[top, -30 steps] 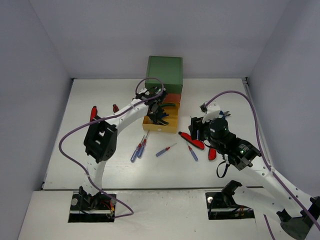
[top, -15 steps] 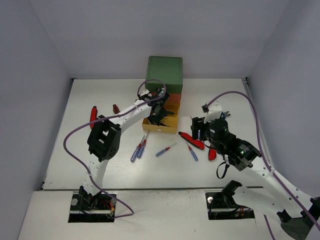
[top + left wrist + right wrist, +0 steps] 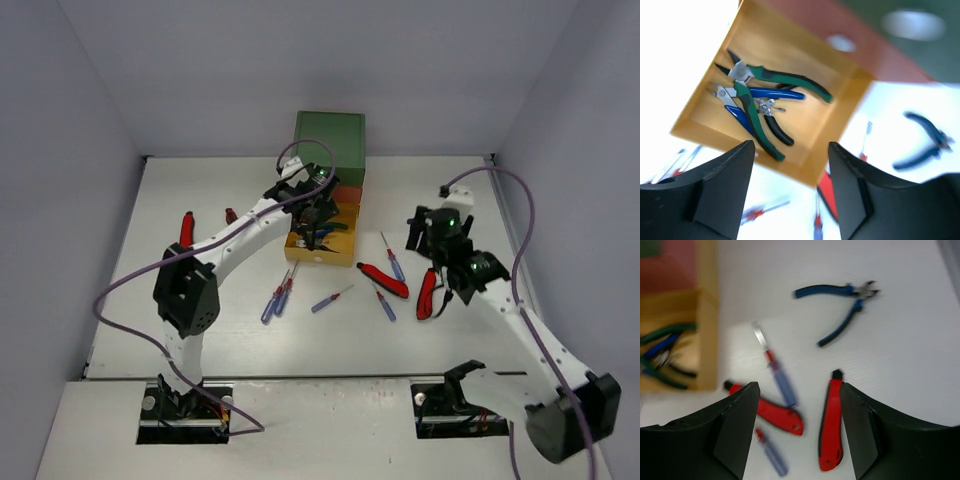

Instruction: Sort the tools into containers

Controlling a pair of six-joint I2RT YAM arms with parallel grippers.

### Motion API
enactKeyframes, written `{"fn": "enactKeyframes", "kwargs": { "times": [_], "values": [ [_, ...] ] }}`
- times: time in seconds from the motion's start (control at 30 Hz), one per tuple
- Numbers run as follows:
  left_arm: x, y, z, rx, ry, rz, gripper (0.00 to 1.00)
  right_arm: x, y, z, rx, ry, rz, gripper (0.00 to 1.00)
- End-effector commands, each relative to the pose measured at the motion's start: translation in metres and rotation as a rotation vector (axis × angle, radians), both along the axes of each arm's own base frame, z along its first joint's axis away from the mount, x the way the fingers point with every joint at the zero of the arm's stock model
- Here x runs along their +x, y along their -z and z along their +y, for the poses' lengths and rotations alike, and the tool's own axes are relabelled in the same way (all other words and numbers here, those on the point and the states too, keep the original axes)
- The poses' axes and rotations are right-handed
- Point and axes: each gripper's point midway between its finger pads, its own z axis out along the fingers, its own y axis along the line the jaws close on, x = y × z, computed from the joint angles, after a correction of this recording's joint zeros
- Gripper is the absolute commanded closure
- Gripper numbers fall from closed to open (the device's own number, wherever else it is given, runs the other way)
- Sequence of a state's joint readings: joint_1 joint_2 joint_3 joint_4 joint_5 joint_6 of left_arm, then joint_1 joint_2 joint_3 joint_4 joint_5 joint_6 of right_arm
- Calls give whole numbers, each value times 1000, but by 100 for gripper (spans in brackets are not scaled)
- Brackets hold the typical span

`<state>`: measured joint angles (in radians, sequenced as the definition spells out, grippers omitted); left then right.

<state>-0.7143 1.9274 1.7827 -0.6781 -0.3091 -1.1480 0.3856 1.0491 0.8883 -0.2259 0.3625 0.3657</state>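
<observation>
1. Small cabinet at the back of the table: green drawer (image 3: 329, 140) on top, orange-red drawer (image 3: 347, 196) beneath it.
2. Yellow drawer (image 3: 834, 131) at the bottom, pulled open. Green-handled pliers (image 3: 785, 80), blue-handled pliers (image 3: 777, 93) and small black-handled pliers (image 3: 777, 131) lie overlapping inside.
3. Blue-handled cutters (image 3: 832, 291) lie on the table with handles spread, right of the drawer.
4. Two chunky red-handled tools (image 3: 831, 430) lie near them, with a blue-handled screwdriver (image 3: 782, 385) between.
5. More thin screwdrivers (image 3: 276, 298) lie scattered in front of the cabinet.

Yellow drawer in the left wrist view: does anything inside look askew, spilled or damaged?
Nothing looks damaged or spilled. The yellow drawer holds green-handled pliers, blue-handled pliers and a small black-handled pair. They lie piled crosswise over one another rather than side by side.
</observation>
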Motion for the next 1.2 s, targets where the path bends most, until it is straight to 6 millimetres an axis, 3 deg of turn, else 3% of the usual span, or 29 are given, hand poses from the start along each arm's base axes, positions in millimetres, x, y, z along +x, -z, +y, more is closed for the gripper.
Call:
{"fn": "enactKeyframes", "kwargs": {
  "times": [0.0, 0.17, 0.2, 0.23, 0.27, 0.37, 0.53, 0.83, 0.93, 1.07, 1.17],
  "values": [
    [-23, -107, 26, 61, 144, -251, 41, 39, 13, -32, 124, 210, 35, 38],
    [-61, -100, 66, 203, 263, -257, 37, 65, 53, -58, 155, 354, 127, 39],
    [-66, -111, 72, 200, 266, -283, 35, 69, 49, -60, 167, 367, 114, 39],
    [-78, -100, 85, 234, 282, -270, 33, 76, 64, -63, 169, 384, 148, 39],
    [-83, -109, 92, 237, 285, -292, 32, 80, 63, -66, 178, 397, 142, 39],
    [-108, -115, 124, 276, 286, -336, 27, 93, 86, -77, 203, 454, 183, 41],
    [-133, -127, 160, 321, 289, -400, 26, 109, 116, -81, 261, 472, 218, 43],
    [-145, -116, 178, 400, 324, -385, 25, 123, 167, -80, 291, 489, 312, 50],
    [-145, -111, 177, 406, 333, -368, 25, 126, 173, -81, 279, 486, 320, 63],
    [-142, -107, 174, 416, 338, -353, 25, 125, 176, -87, 241, 493, 322, 97],
    [-138, -108, 172, 425, 342, -350, 25, 125, 161, -93, 183, 459, 299, 100]
  ]
}}
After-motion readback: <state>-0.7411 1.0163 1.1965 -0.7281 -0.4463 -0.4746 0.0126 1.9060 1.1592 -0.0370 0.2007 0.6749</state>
